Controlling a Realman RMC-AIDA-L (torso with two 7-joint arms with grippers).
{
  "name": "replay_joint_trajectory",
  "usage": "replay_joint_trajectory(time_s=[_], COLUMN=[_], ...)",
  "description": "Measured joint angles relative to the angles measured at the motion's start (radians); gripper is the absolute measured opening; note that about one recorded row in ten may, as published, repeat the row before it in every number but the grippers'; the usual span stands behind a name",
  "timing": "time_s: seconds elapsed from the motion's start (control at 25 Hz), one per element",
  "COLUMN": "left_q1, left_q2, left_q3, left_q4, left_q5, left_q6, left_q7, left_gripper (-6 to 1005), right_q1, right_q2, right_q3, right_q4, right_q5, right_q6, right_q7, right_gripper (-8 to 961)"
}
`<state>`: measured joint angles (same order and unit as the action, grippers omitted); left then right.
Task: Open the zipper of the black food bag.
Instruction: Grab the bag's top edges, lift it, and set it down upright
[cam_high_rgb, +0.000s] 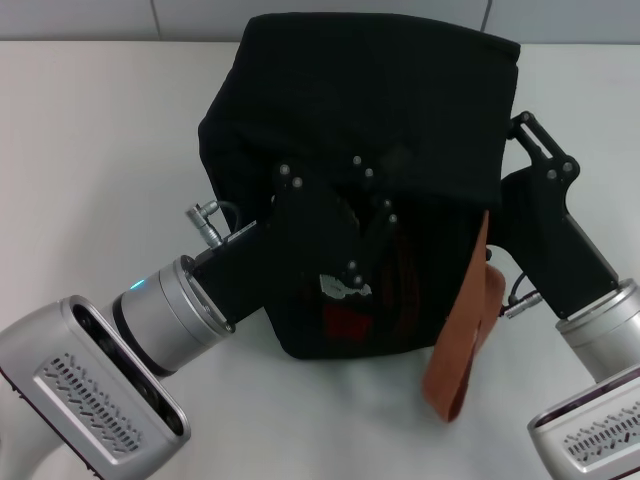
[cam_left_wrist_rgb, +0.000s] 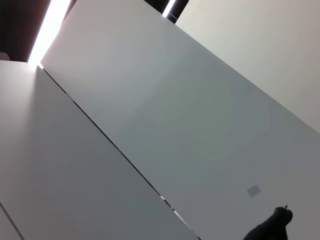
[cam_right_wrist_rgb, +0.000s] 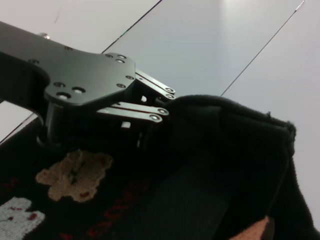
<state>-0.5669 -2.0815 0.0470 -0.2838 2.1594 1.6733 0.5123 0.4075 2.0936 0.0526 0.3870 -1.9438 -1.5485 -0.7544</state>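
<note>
The black food bag (cam_high_rgb: 380, 90) stands in the middle of the white table, with an orange-brown strap (cam_high_rgb: 462, 340) hanging down its front right corner. My left gripper (cam_high_rgb: 375, 195) lies against the bag's near side, just under the top edge. The right wrist view shows that gripper (cam_right_wrist_rgb: 167, 102) closed on a fold of the bag's black fabric (cam_right_wrist_rgb: 240, 150), above a beige bear patch (cam_right_wrist_rgb: 75, 172). My right gripper (cam_high_rgb: 515, 135) is pressed to the bag's right upper edge, its tips hidden by the fabric. I cannot make out the zipper against the black cloth.
The white table (cam_high_rgb: 90, 150) spreads to both sides of the bag, and a tiled wall rises right behind it. The left wrist view shows mostly pale wall panels (cam_left_wrist_rgb: 150, 125).
</note>
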Motion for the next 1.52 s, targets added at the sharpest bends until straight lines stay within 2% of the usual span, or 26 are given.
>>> replay_joint_trajectory(time_s=[0.32,0.76,0.96,1.16,1.28,1.32,1.36,1.52], left_q1=[-0.002,-0.005,-0.005,-0.006,-0.006,-0.006,-0.007,-0.008], left_q2=[0.000,0.000,0.000,0.000,0.000,0.000,0.000,0.000], left_q3=[-0.001,0.000,0.000,-0.005,-0.017,-0.020,-0.026,-0.053], left_q4=[0.000,0.000,0.000,0.000,0.000,0.000,0.000,-0.011], left_q5=[-0.001,-0.001,-0.001,0.000,0.000,0.000,0.000,-0.001], left_q6=[-0.002,-0.004,-0.004,-0.002,-0.002,-0.002,-0.002,-0.013], left_q7=[0.000,0.000,0.000,0.000,0.000,0.000,0.000,0.000], left_gripper=[87,87,87,87,87,87,87,87], right_q1=[0.000,0.012,0.014,-0.028,-0.090,-0.134,-0.134,-0.208], right_q2=[0.000,0.000,0.000,0.000,0.000,0.000,0.000,-0.001], right_q3=[-0.002,0.004,0.007,0.005,0.000,0.000,0.000,0.004], right_q4=[0.004,0.004,0.009,0.023,0.026,0.023,0.023,-0.001], right_q5=[-0.001,-0.001,-0.001,0.003,0.002,0.000,0.000,0.004], right_q6=[0.003,0.060,0.067,0.073,0.086,0.097,0.097,0.137], right_q7=[-0.042,-0.055,-0.056,-0.121,-0.143,-0.144,-0.144,-0.143], right_gripper=[567,147,-2,-1,2,4,6,13])
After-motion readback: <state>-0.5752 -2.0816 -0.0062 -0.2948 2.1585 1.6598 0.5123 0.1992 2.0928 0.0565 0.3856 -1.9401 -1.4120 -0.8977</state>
